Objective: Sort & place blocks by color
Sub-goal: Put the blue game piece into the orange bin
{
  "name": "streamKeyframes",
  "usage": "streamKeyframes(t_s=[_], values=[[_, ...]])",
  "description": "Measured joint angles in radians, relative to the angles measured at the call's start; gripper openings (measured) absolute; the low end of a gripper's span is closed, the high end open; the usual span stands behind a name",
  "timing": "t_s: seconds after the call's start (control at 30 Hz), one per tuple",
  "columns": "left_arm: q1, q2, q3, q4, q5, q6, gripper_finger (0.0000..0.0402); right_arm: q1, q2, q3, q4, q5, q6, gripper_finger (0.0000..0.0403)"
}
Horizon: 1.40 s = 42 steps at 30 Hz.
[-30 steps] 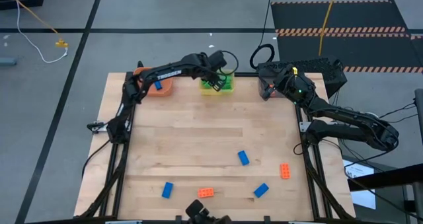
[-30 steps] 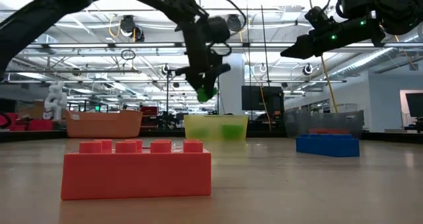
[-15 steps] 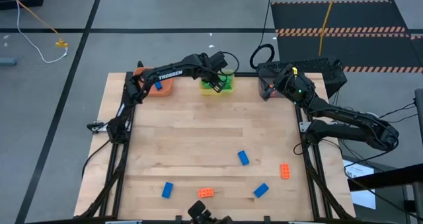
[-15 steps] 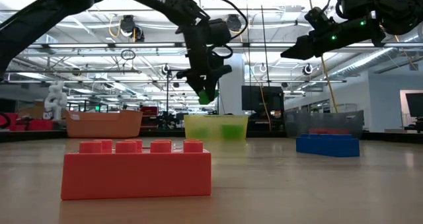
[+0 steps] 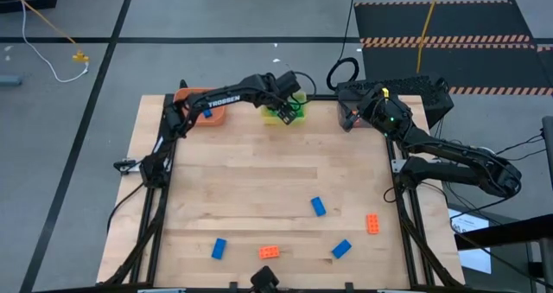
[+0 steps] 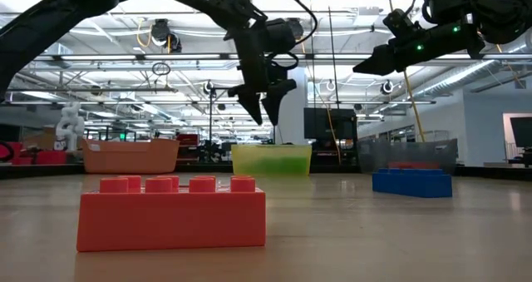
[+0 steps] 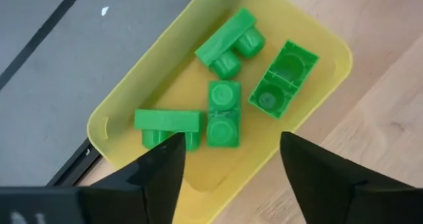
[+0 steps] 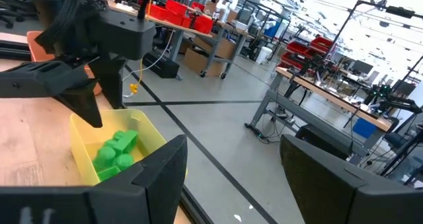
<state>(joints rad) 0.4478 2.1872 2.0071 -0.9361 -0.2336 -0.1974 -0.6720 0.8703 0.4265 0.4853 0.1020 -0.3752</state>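
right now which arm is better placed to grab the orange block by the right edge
Right, probably. The orange block lies on the right arm's side of the table, just below that arm. The right gripper hangs open at the far right corner, empty. The left gripper is open over the yellow bin, farther across.

Robotics lab in a large industrial hall

Around the wooden table (image 5: 259, 172) lies grey concrete floor with black tape lines and a hazard-striped mat (image 5: 441, 41). Beyond the table's far edge stand workbenches (image 8: 330, 95), shelves of red storage bins (image 8: 182, 16), cardboard boxes (image 8: 201, 59), and overhead trusses with ceiling lights (image 6: 158, 32).
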Motion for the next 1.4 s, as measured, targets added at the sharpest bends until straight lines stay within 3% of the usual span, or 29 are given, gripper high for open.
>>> streamKeyframes(t_s=[0.3,0.57,0.77,0.93,1.13,1.23,1.4], values=[[-0.073,-0.031,0.002,-0.059,0.077,0.058,0.0274,0.0,0.0,0.0,-0.004,0.0,-0.007,0.0235],[-0.263,-0.062,0.004,-0.18,0.102,0.065,0.0254,-0.001,0.0,0.0,-0.009,0.002,-0.013,0.0235],[-0.417,-0.064,-0.002,-0.262,0.052,-0.047,0.0236,-0.001,0.0,0.0,-0.023,0.002,0.095,0.0235],[-0.507,-0.084,-0.007,-0.131,-0.034,-0.075,0.0212,-0.001,0.0,0.0,-0.047,-0.031,0.231,0.0235],[-0.535,-0.126,-0.05,0.157,-0.028,-0.037,0.0178,0.002,-0.004,0.0,-0.105,-0.112,0.259,0.0235],[-0.531,-0.161,-0.148,0.341,0.039,-0.018,0.0166,0.006,-0.013,0.0,-0.135,-0.129,0.259,0.0235],[-0.507,-0.239,-0.426,0.727,0.147,-0.028,0.0157,0.006,-0.033,0.0,-0.188,-0.132,0.257,0.0235]])
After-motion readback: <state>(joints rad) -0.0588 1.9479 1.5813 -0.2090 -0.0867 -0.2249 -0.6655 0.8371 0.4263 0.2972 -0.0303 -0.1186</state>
